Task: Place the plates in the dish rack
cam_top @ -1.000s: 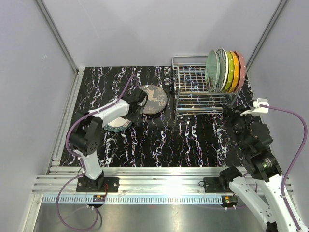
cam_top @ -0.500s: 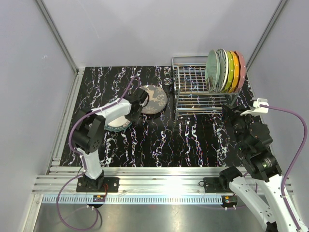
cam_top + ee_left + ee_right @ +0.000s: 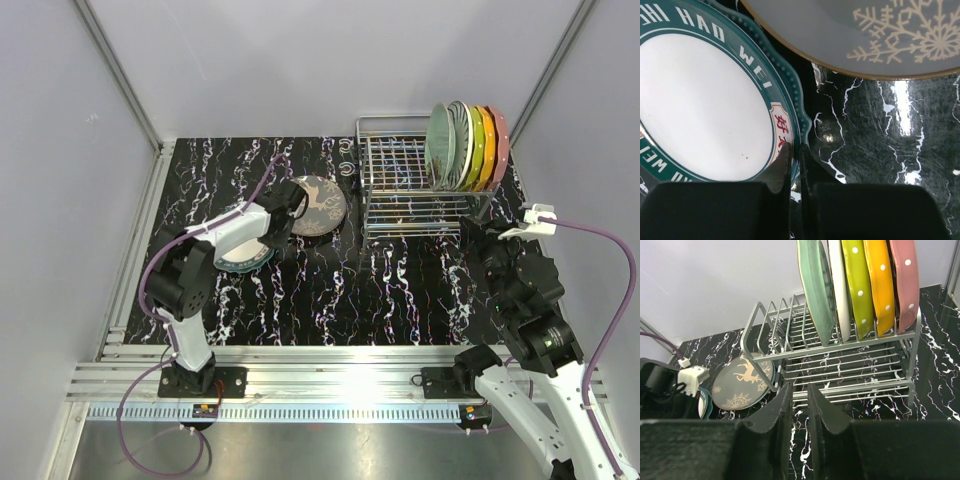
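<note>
Only the left wrist view shows the left gripper [image 3: 794, 167] pinching the teal-rimmed plate [image 3: 705, 100]

teal-rimmed plate [image 3: 245, 263] half under left arm [image 3: 225, 232], grey snowflake plate [image 3: 880, 35] cropped at top

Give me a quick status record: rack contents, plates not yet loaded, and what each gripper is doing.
rack: dish rack holds five upright plates at its right end
racked, left to right: teal plate, white plate, yellow-green plate, orange plate, pink plate
not yet loaded: grey snowflake plate, teal-rimmed plate, both lying flat
left gripper: shut on the teal-rimmed plate's rim
right gripper: slightly open, empty, facing the rack
</note>
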Tool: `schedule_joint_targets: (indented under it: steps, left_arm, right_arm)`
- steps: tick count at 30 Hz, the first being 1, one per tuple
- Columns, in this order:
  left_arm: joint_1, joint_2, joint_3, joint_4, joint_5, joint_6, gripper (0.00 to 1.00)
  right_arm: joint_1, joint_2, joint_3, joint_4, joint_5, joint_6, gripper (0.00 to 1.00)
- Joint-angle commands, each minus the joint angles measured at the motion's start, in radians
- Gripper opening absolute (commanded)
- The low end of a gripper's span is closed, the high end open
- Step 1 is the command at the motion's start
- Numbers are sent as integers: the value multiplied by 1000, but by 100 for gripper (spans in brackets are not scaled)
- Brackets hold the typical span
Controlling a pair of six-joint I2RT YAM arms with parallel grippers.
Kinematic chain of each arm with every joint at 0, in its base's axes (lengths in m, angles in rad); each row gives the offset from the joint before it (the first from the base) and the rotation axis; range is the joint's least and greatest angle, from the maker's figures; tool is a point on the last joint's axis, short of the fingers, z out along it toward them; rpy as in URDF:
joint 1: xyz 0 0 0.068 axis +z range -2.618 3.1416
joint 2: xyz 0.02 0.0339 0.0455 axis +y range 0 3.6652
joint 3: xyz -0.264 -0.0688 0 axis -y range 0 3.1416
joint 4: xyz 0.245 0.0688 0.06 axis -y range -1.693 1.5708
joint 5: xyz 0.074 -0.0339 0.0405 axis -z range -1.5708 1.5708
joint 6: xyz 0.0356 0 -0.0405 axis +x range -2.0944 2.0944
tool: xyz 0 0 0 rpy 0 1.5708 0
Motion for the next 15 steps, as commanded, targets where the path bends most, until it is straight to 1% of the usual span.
schedule_joint_targets:
  steps: [1,2,3,8,11,15]
  left_arm:
    - [5,-116,14,-8,-29,-38,0]
    - [5,-131,9,0,-33,-43,0]
    - [5,-166,6,5,-39,-48,0]
    - [5,-274,-22,34,-49,-62,0]
    - [5,-332,-37,45,-73,-74,0]
    - [5,-418,-63,68,-105,-97,0]
  right_arm:
    - [-2,-3,2,14,-10,-1,25]
    - [-4,0,2,13,-12,0,27]
    - [-4,2,3,14,-15,-1,30]
    - [-4,17,2,16,-39,-4,34]
    - [-4,28,0,23,-88,-15,36]
    - [-4,49,-3,52,-218,-29,38]
